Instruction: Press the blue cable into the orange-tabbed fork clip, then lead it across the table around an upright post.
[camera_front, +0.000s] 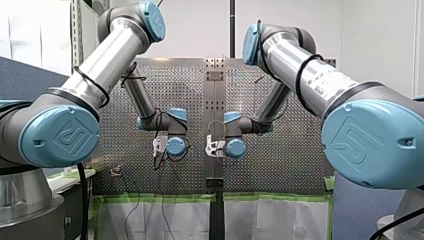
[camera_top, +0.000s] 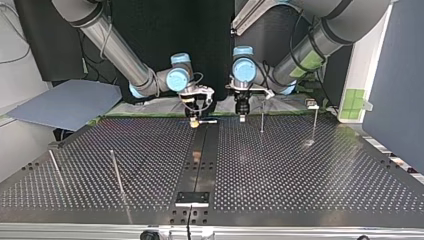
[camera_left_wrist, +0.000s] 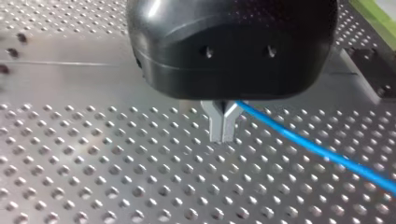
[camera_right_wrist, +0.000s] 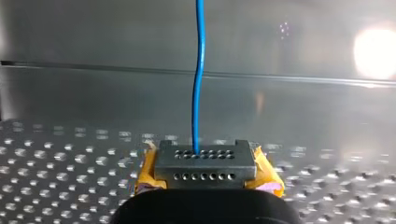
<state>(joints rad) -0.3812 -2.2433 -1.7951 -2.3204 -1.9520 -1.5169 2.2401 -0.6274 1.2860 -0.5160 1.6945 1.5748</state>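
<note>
Left fingers (camera_left_wrist: 215, 122) — thin, straight blue cable (camera_left_wrist: 317, 150)

table (camera_top: 300, 200) | perforated metal; four upright posts (camera_top: 262, 120) standing; black plate (camera_top: 192, 198) at top view's near edge

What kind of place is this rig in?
Probably a robotics lab bench: two silver-and-blue jointed robot arms, a perforated metal table with thin upright metal posts, and a thin blue cable.
</note>
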